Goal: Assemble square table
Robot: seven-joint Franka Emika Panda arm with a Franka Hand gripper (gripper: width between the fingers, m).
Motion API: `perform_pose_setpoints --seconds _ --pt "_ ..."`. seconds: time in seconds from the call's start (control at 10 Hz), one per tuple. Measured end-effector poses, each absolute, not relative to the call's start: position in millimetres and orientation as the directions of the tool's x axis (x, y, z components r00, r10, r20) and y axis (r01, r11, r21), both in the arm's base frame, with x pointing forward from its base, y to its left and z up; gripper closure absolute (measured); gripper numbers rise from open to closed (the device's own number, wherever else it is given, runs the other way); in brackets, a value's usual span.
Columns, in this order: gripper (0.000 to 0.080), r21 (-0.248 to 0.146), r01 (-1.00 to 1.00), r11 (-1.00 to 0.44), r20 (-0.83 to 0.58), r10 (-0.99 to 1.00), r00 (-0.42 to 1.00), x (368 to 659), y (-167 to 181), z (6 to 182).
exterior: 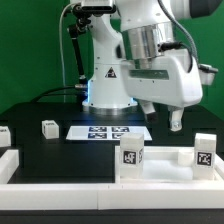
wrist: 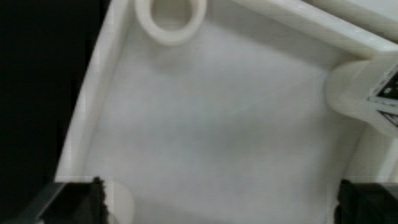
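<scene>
The white square table top (exterior: 166, 168) lies at the front of the exterior view. Two tagged white legs stand upright on it, one (exterior: 131, 155) near its left edge in the exterior view and one (exterior: 204, 150) at the exterior view's right. Two loose legs sit on the black table, one (exterior: 48, 128) and one (exterior: 3, 135) at the exterior view's left. My gripper (exterior: 163, 115) hangs above the top, open and empty. In the wrist view the top (wrist: 214, 120) fills the picture, with a round socket (wrist: 175, 18) and a tagged leg (wrist: 374, 95). The gripper (wrist: 222, 205) has its fingertips (wrist: 80, 205) wide apart.
The marker board (exterior: 108, 131) lies flat on the black table in front of the robot base (exterior: 105, 90). A low white border rail (exterior: 60, 190) runs along the front and the exterior view's left side.
</scene>
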State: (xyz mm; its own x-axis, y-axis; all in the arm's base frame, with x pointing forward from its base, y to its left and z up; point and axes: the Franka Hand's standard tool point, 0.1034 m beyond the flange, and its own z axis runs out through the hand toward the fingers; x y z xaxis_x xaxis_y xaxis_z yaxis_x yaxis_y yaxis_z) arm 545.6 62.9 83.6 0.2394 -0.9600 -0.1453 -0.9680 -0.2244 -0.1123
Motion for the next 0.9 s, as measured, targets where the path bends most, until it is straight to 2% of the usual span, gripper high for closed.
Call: perform_pose_setpoints --seconds 0.1,0.2,0.5,0.7,0.9 --pt "0.0151 -0.190 -0.969 -0.158 -0.106 -0.978 0.180 546 63 76.6" --pt "0.0151 -0.171 -0.968 -0.183 -0.113 -0.972 0.204 539 66 72.7" --pt "0.0151 -0.170 -0.969 -0.178 -0.115 -0.973 0.199 539 65 72.3" --pt "0.0151 -0.145 -0.988 -0.048 -0.156 -0.985 0.071 514 48 57.8" --pt "0.0151 -0.101 -0.995 -0.014 -0.164 -0.986 0.030 499 40 38.7"
